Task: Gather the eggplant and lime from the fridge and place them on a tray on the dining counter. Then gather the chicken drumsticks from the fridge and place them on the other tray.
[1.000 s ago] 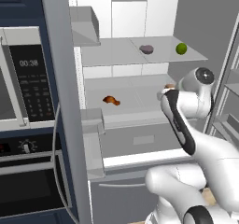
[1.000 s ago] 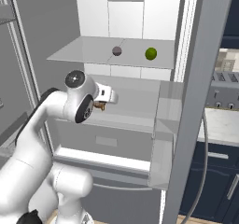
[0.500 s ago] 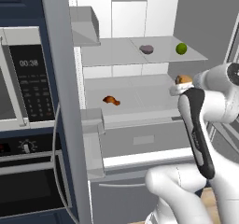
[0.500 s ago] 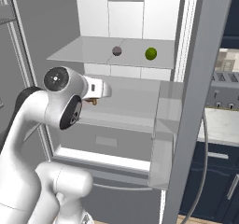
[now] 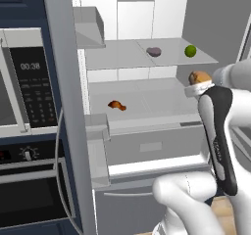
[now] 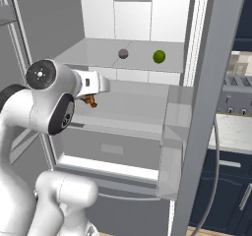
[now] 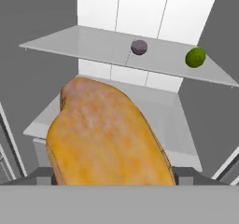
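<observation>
A golden-brown chicken drumstick [image 7: 107, 139] sits between the jaws of my gripper [image 7: 112, 174], which is shut on it; in the left base view this drumstick [image 5: 198, 77] shows at the hand's tip, at the right front edge of the fridge's middle shelf. A second drumstick [image 5: 116, 105] lies on the left of that shelf. On the upper glass shelf sit the dark purple eggplant [image 5: 154, 52] [image 6: 123, 53] [image 7: 139, 46] and, to its right, the green lime [image 5: 190, 51] [image 6: 158, 56] [image 7: 195, 58].
The open fridge door [image 5: 63, 121] with its bins stands on the left, and the other door [image 6: 206, 112] on the right. A microwave [image 5: 24, 82] and an oven [image 5: 29, 190] are left of the fridge. A toaster [image 6: 238, 95] stands on the right-hand counter. A drawer [image 5: 152, 146] lies below the middle shelf.
My arm has swung back out of the fridge with the drumstick held, moving right and slightly up in the left base view. The eggplant, the lime and the shelf drumstick have not moved.
</observation>
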### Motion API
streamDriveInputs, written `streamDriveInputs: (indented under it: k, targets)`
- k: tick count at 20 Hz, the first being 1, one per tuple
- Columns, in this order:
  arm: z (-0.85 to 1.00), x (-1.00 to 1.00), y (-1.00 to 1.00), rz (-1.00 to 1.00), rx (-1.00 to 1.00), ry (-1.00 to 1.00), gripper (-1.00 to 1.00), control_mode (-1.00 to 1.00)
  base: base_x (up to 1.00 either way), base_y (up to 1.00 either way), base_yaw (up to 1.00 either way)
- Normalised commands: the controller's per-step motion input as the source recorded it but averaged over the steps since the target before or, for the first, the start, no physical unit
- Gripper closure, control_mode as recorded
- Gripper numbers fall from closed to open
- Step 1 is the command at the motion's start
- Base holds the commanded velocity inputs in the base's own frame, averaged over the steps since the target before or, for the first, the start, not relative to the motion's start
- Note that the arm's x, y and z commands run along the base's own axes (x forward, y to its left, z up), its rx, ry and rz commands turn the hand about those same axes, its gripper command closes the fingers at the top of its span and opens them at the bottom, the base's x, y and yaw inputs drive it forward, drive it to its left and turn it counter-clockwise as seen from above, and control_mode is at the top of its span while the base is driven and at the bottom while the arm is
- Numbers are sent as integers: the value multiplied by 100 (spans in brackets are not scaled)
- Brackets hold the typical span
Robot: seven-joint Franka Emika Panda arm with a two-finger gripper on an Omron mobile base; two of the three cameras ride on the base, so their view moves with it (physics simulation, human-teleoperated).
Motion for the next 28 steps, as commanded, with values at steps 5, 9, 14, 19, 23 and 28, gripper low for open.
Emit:
streamDriveInputs:
  k: [5,9,14,19,23,28]
  targets:
    - [0,-88,9,0,-7,-1,100,-100,0,0,0]
    - [11,-37,2,0,-3,-9,100,-100,0,0,0]
    - [3,-3,4,0,-1,-1,100,-100,0,0,0]
    - [0,0,0,0,0,0,100,-100,0,0,0]
    - [0,0,0,0,0,0,100,100,-14,2,-7]
    - [0,0,0,0,0,0,100,100,-72,0,-21]
